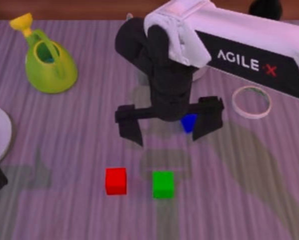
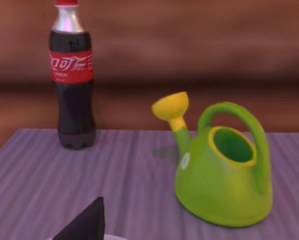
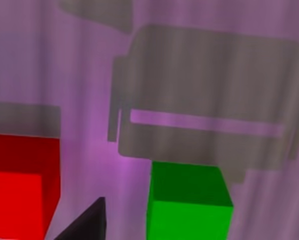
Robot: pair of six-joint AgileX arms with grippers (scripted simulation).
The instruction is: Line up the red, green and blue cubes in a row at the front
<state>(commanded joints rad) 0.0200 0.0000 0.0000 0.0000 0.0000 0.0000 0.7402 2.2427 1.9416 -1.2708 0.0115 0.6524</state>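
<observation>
Right gripper (image 1: 168,124), fingers spread wide, hangs mid-table beside blue cube (image 1: 189,122), red cube (image 1: 116,180) and green cube (image 1: 163,184) already front; risk: finger nudging blue away on descent.

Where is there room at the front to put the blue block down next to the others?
Bare purple table lies right of the green cube, out to the table's right edge. The slot between it and the red cube is too narrow. Farther back is crowded: the right gripper hangs wide open by the blue cube, near the tape ring.
</observation>
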